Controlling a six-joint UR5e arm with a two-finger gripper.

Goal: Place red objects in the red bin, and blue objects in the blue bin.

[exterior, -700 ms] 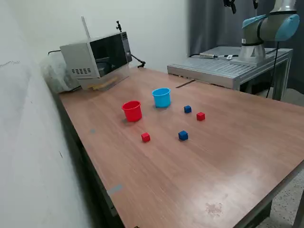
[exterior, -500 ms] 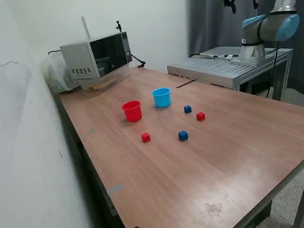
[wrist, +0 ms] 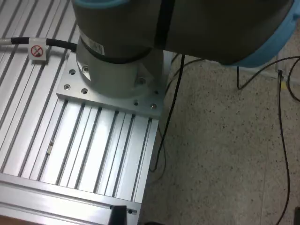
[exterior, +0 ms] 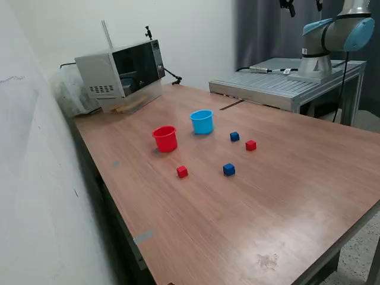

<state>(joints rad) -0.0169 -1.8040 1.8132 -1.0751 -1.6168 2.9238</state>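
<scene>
A: Nothing is sorted yet, by the look of it. Take the red cup point(exterior: 165, 138) as the landmark: the light blue cup point(exterior: 202, 122) stands just beside it, toward the robot end of the table point(exterior: 285, 196). One red cube point(exterior: 181, 171) lies near the red cup on its camera side; the other red cube point(exterior: 250, 145) is further off, to the right of the blue cup.

B: And the blue ones?

A: One blue cube point(exterior: 234, 136) lies close to that far red cube, and the second blue cube point(exterior: 228, 169) lies out to the right of the near red cube. All four sit apart, none touching.

B: So how should the first pick go?

A: I'd start with the red cube nearest the red cup — short carry, clear space around it. Come straight down, close across flat faces, lift clear of the rim before releasing.

B: What can't you see?

A: Most of the gripper — only its fingertips appear in the views, but I can tell the fingers are apart. The arm point(exterior: 332, 35) is cut off at the frame's top, and the wrist view shows only the arm's base point(wrist: 117, 70), the slotted mounting plate point(wrist: 84, 140), floor and the gripper's fingertips.
</scene>
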